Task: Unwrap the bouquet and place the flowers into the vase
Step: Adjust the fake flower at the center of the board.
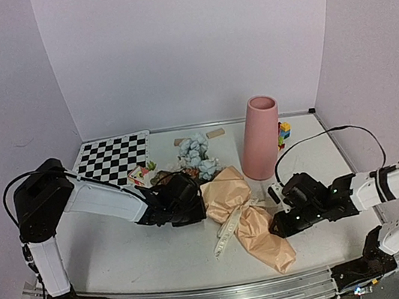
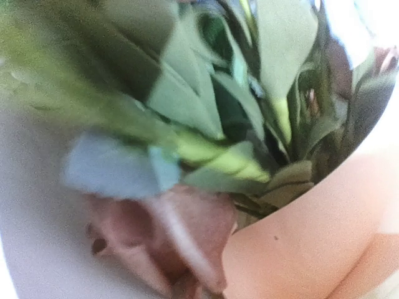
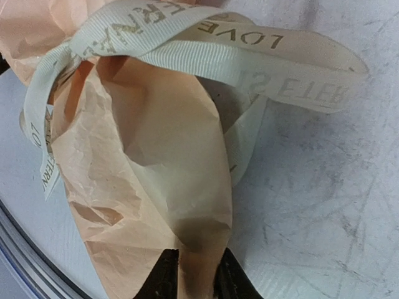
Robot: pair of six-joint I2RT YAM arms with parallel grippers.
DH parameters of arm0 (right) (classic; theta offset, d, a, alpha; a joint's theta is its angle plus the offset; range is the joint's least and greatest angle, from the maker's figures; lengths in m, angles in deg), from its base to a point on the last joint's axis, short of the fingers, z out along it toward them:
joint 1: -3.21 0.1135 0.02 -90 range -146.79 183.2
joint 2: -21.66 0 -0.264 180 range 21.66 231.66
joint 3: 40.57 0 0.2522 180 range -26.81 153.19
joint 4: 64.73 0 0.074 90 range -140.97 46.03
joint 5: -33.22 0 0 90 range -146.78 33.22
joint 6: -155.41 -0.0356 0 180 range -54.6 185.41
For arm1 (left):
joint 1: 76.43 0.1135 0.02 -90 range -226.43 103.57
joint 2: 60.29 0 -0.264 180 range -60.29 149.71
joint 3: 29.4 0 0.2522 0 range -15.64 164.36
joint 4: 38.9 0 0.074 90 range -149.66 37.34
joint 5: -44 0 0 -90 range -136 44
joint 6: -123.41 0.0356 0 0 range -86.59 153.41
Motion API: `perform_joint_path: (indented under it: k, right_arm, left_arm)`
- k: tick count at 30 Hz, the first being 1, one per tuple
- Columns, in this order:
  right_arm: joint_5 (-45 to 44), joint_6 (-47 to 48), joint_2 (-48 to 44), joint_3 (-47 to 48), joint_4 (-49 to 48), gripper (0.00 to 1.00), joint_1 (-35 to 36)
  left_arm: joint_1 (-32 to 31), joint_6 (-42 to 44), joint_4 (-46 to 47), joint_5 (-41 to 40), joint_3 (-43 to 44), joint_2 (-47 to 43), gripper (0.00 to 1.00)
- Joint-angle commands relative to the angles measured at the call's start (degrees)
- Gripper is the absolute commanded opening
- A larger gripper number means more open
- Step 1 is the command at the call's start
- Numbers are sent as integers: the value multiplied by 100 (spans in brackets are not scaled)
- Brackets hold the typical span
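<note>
Two grippers are set at opposite ends of the bouquet (image 1: 244, 214), which is laid on the tabletop (image 1: 123, 245) with blooms far-left and paper tail near-right. The left gripper (image 1: 185, 201) is closed at the bloom end; what it holds cannot be told. The tail is bracketed narrowly by the right gripper (image 1: 278, 226); a firm pinch cannot be confirmed. The vase (image 1: 260, 138) is stood just behind.

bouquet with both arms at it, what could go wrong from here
The cream printed ribbon is knotted around the peach crinkled paper cone. The right fingers straddle only the paper's tip, so pulling may tear paper rather than untie anything.
The tall pink vase stands close behind the cone; dragging the cone could topple it.
</note>
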Motion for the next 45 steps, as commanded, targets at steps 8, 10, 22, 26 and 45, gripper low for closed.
perform_joint_path:
  k: [8,10,22,26,45]
  right_arm:
    - [898,-284,1048,760,-1275,34,329]
    - [871,-404,1266,928,-1434,35,503]
    - [-317,-677,941,974,-1035,44,642]
    - [-928,-393,504,1018,-612,54,604]
    - [-901,-144,815,1409,25,55,-155]
  left_arm:
    - [897,683,119,359,920,398,0]
    - [1050,726,119,476,1062,531,0]
    - [1331,1213,72,370,749,185,1]
    - [1323,1518,75,697,148,-388,7]
    - [982,2313,721,2136,-1521,-2001,49]
